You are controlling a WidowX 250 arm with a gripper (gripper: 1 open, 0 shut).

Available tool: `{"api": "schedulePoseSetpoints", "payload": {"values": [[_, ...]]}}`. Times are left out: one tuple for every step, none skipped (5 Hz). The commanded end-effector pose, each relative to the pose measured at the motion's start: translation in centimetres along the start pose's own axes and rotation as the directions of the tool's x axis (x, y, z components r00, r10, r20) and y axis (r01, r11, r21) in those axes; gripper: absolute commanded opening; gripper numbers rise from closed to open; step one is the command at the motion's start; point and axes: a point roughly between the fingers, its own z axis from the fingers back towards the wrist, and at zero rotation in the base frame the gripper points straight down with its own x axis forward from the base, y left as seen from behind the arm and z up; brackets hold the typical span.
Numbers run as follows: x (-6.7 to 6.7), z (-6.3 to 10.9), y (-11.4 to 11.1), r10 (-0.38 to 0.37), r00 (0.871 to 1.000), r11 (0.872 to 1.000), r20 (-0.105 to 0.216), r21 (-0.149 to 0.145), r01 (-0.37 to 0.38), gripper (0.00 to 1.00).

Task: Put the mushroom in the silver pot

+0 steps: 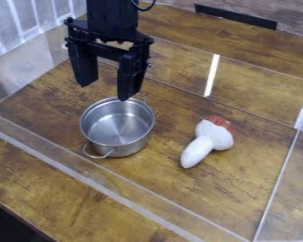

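Worktop (56, 187): brown wood-grained surface, beneath the silver pot.
Claw (105, 87): black, jaws wide apart, nothing between them, above the silver pot.
Silver pot (117, 128): round, shiny, upright, on the worktop; landmark.
Mushroom (207, 142): white stem, red-brown cap, lying beside the silver pot, apart from it.
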Motion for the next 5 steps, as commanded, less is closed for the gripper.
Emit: {"api": "schedulePoseSetpoints", "payload": {"values": [[-0.2, -1.3, 0.6, -0.052, 0.998, 0.999, -0.029, -0.006, 0.052, 1.0], [0.6, -2.2, -0.7, -0.115, 0.992, 0.993, -0.045, -0.015, 0.114, 1.0], [2.2, -3.0, -3.5, -0.256, 0.966, 0.967, -0.029, -0.015, 0.256, 1.0], [3.9, -4.3, -6.6, -0.38, 0.925, 0.925, -0.012, -0.006, 0.38, 1.0], [4.9, -6.0, -8.5, -0.44, 0.898, 0.898, 0.014, 0.0, 0.44, 0.0]]}}
